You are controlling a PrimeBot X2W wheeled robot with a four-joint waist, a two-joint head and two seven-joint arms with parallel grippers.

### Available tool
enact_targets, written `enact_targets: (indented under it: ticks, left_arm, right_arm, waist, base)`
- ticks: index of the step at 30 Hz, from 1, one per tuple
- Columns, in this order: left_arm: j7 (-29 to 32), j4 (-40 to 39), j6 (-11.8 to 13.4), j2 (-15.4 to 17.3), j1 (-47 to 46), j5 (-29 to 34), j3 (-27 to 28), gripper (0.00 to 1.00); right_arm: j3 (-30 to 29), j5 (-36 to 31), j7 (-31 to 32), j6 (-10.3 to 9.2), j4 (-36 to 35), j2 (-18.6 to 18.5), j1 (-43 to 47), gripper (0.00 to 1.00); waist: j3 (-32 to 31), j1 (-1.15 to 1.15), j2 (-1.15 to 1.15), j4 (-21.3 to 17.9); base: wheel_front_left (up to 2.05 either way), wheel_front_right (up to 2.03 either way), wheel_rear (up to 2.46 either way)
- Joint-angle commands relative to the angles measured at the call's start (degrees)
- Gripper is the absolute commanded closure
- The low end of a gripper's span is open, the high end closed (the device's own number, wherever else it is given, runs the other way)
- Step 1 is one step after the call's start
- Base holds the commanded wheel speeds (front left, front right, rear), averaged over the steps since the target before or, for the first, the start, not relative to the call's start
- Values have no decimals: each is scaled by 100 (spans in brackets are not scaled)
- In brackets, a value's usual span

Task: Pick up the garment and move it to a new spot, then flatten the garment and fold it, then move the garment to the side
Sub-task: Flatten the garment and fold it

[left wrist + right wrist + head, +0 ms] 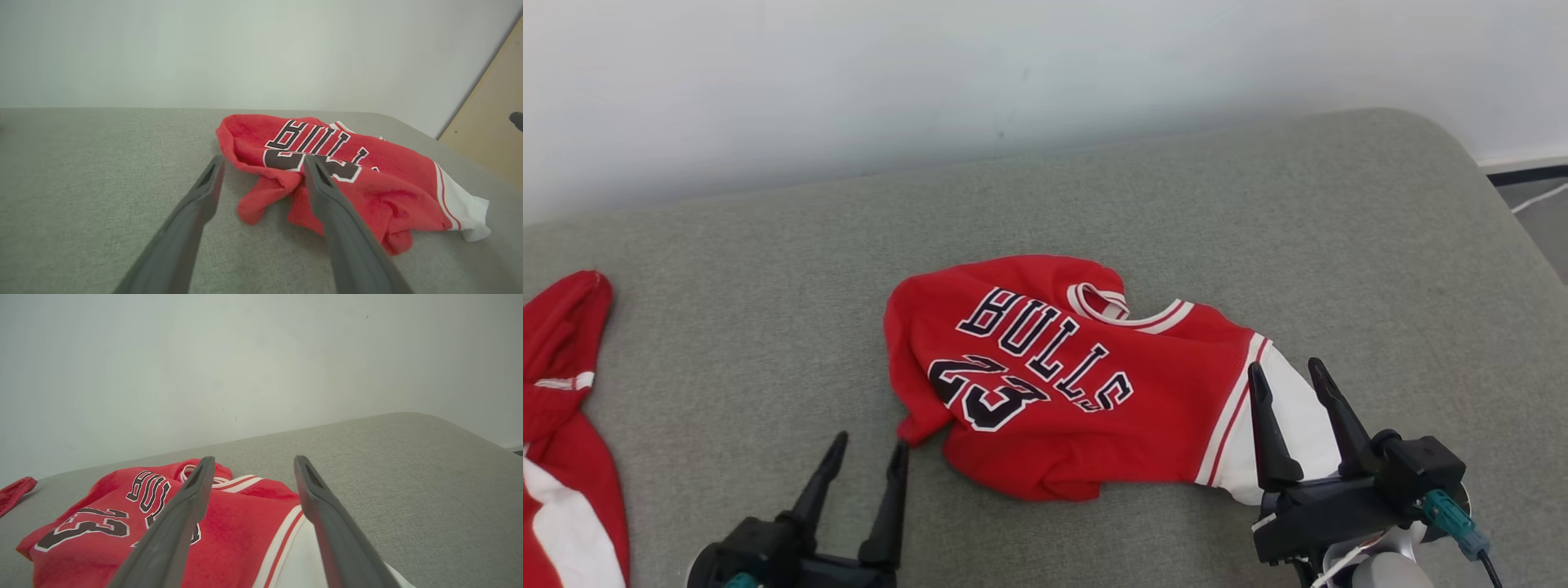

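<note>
1. The left hand (870, 443) stood wide and empty, its tips just beside the jersey (1078, 384).
2. The right hand (1283, 366) stood wide and empty over its white side.
3. The jersey lay crumpled in the middle of the bench (727, 286), with another red garment (564, 408) far left.

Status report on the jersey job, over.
Left pincer open, empty, beside jersey. Right pincer open, empty, at its white side. It lies rumpled, unfolded, on grey cushion. Second red garment far left, apart.

Grey-green padded surface (1094, 188) — pale plain wall (931, 73) behind.
</note>
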Motion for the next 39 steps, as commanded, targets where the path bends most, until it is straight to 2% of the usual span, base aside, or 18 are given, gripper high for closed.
enact_targets:
  ticks: [1, 18, 19, 20, 27, 33, 38, 39]
  left_arm:
    - [-17, 163, -51, 4, -90, 132, -95, 0]
    - [-17, 1493, -181, 182, -811, 300, -109, 0]
    - [-17, 1564, -173, 189, -855, 283, -103, 7]
    - [-17, 1626, -178, 201, -894, 259, -99, 100]
    - [-17, 1723, -185, 298, -1066, 237, -106, 100]
    - [-17, 1307, -188, 422, -1039, 227, -60, 100]
    - [-18, 955, -186, 774, -1145, 245, -225, 100]
    - [-18, 875, -187, 960, -1244, 253, -377, 100]
  right_arm:
    - [35, 49, -18, 3, 8, 13, -58, 0]
    - [164, 56, -18, 3, 83, 75, -203, 0]
    - [170, 53, -18, 3, 89, 77, -207, 0]
    - [176, 51, -18, 3, 99, 77, -209, 0]
    - [123, 40, -18, 3, 127, 76, -177, 0]
    - [75, 59, -18, 3, 143, 88, -115, 0]
    - [49, 85, -18, 3, 174, 97, -79, 0]
    - [51, 85, -18, 3, 190, 103, -67, 0]
  waist:
    - [96, 0, 0, -124]
    - [302, 0, 0, -538]
    - [302, 0, 0, -548]
    - [302, 0, 0, -554]
    - [291, 0, 0, -452]
    - [220, 0, 0, -255]
    - [128, 0, 0, -115]
    - [83, 0, 0, -81]
  base:
    - [0, 0, 0]
    - [0, 0, 0]
    - [0, 0, 0]
    - [0, 0, 0]
    - [0, 0, 0]
    - [0, 0, 0]
    - [0, 0, 0]
    - [0, 0, 0]
